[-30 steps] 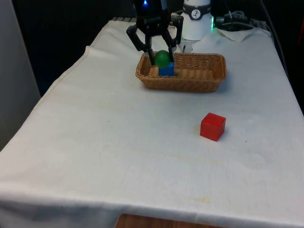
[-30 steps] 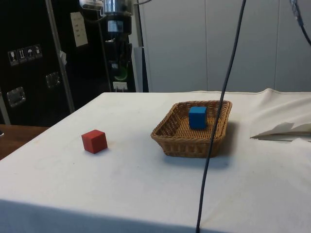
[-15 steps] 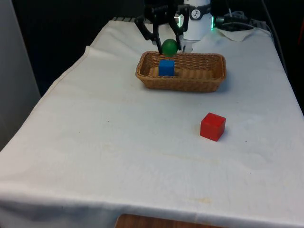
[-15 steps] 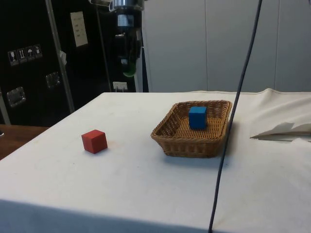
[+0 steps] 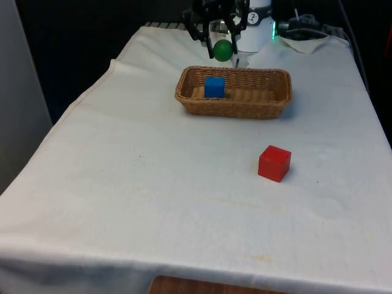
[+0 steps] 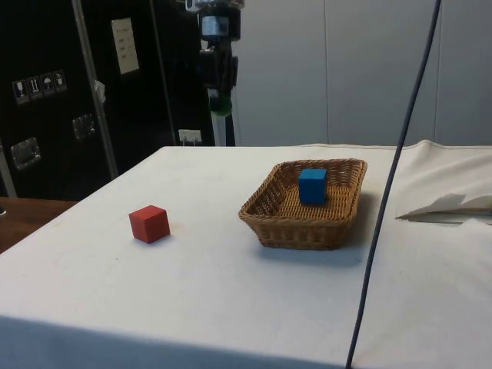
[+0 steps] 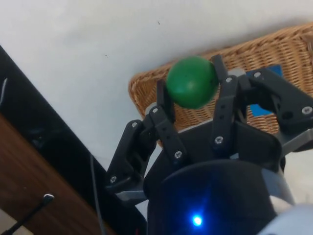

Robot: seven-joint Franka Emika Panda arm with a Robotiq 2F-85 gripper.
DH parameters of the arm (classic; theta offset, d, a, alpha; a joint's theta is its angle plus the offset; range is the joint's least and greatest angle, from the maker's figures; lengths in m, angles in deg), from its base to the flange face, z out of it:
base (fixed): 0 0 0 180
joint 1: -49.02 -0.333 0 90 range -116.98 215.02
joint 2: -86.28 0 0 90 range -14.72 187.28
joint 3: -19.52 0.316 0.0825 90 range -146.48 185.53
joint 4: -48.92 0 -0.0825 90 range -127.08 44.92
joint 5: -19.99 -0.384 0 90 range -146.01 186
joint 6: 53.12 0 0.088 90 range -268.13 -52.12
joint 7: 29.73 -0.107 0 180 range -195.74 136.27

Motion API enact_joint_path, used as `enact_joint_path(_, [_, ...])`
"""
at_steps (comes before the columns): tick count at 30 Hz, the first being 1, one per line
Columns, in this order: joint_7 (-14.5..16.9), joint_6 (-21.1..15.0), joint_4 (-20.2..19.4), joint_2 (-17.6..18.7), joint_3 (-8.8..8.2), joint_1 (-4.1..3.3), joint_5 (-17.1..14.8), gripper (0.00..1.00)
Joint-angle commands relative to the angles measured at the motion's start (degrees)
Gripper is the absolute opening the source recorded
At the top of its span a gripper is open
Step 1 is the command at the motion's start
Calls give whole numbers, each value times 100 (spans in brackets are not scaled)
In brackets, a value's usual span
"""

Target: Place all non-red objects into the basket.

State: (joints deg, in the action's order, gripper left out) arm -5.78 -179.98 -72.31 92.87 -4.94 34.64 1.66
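Observation:
My gripper (image 5: 222,48) is shut on a green ball (image 5: 222,49), held high in the air short of the near rim of the wicker basket (image 5: 260,108). The ball (image 7: 191,82) sits between the two black fingers (image 7: 164,100). From the side, the gripper (image 6: 221,102) hangs well above the table with the ball (image 6: 221,104) at its tip, off to the side of the basket (image 6: 294,224). A blue cube (image 5: 214,86) rests inside the basket, also seen as the blue cube (image 6: 312,185). A red cube (image 5: 274,163) lies on the cloth nearer the camera, the red cube (image 6: 149,224).
The basket (image 7: 274,54) lies below and beyond the gripper. A crumpled white cloth (image 5: 306,38) and cables lie at the far end near the robot base. A fold of cloth (image 6: 446,204) lies beside the basket, and a dark cable (image 6: 384,200) hangs close to the side camera.
The gripper has risen and moved back toward the basket, short of its near rim, still carrying the green ball.

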Motion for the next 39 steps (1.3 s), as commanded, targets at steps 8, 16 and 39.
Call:
enact_joint_path(8, [-258, -223, -395, -355, 69, -23, 413, 0])
enact_joint_path(16, [-435, -269, -722, -710, 166, -17, 659, 0])
enact_joint_path(39, [-814, -510, -1799, -1696, 533, 6, 968, 0])
